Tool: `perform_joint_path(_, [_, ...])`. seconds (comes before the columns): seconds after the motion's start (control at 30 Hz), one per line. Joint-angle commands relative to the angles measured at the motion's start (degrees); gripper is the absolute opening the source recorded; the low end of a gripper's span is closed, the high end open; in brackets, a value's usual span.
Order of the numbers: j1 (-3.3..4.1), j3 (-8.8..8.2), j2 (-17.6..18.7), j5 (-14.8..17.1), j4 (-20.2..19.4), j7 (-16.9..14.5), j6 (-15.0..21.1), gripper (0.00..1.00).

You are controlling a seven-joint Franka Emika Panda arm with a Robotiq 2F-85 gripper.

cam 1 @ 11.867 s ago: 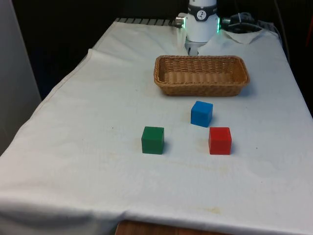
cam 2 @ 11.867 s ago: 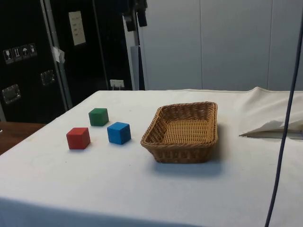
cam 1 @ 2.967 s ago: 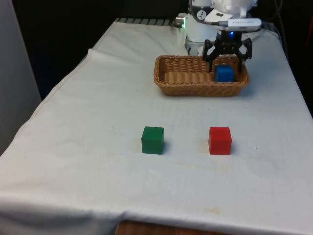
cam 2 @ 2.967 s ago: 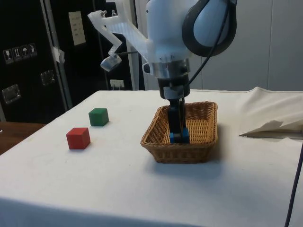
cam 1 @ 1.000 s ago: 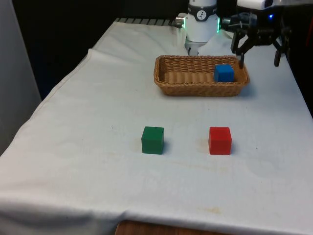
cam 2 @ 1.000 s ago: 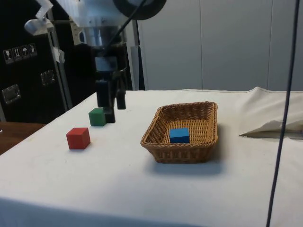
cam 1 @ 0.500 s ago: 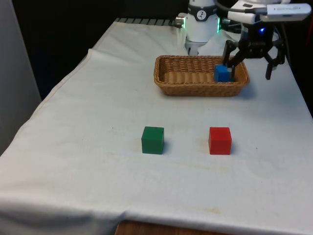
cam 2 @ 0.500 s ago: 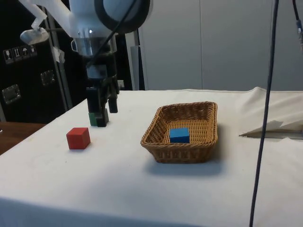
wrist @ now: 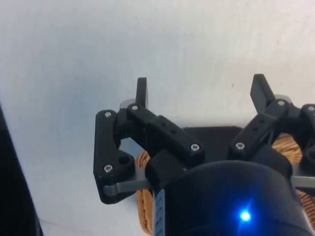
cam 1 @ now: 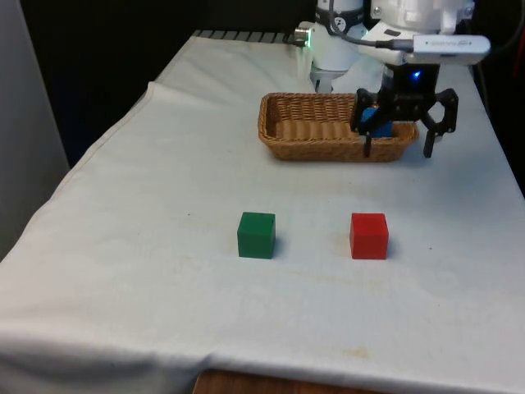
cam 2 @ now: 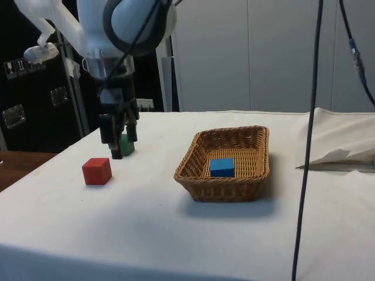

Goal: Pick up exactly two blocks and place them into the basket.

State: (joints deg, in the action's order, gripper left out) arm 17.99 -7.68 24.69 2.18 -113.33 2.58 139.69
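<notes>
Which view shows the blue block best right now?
The side view: the blue block lies unobstructed inside the basket. In the front view the pincer hangs in front of it, leaving a blue sliver.

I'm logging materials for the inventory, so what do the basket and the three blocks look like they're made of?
Basket: woven wicker or rattan, tan, going by the visible weave; it could be an imitation.
Blue block, green block and red block: solid matte colour with crisp edges and no grain showing, probably painted wood, possibly plastic or foam.
</notes>
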Motion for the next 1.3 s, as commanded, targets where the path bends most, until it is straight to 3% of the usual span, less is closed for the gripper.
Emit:
perform_joint_path(0.0, [-0.06, -0.23, 0.52, 0.06, 0.52, -0.17, 0.0, 1.0])
perform_joint_path(0.03, [-0.57, 0.0, 1.6, 0.74, 1.78, -0.97, -0.29, 1.0])
perform_joint_path(0.27, [-0.57, -0.86, 5.84, 1.38, 7.33, -1.55, -0.97, 1.0])
perform_joint_path(0.3, [-0.17, -1.26, 5.67, 0.8, 6.82, -1.09, -0.17, 1.0])
perform_joint_path(0.33, [-0.57, -0.92, 6.3, 1.43, 8.02, -1.6, -1.15, 1.0])
perform_joint_path(0.53, [-0.86, -1.03, 9.85, 1.66, 13.46, -1.66, -2.35, 1.0])
perform_joint_path(0.57, [-0.4, -1.49, 9.51, 1.09, 12.89, -1.09, -1.66, 1.0])
perform_joint_path(0.6, [-0.92, -1.09, 10.37, 1.6, 14.27, -1.66, -2.52, 1.0])
perform_joint_path(0.87, [-1.55, -2.01, 15.36, 1.78, 21.03, -2.35, -3.61, 1.0])
perform_joint_path(0.9, [-0.92, -2.41, 14.61, 1.26, 19.94, -1.66, -2.81, 1.0])
perform_joint_path(0.93, [-1.6, -2.18, 15.87, 1.89, 21.77, -2.52, -3.78, 1.0])
perform_joint_path(1.1, [-2.01, -3.27, 19.31, 2.75, 26.07, -3.72, -4.47, 1.0])
perform_joint_path(1.13, [-1.38, -3.61, 18.68, 2.41, 25.1, -3.15, -3.67, 1.0])
perform_joint_path(1.17, [-2.06, -3.38, 19.82, 2.81, 26.7, -3.84, -4.53, 1.0])
perform_joint_path(1.27, [-2.29, -4.3, 21.89, 3.27, 29.16, -4.58, -4.98, 1.0])
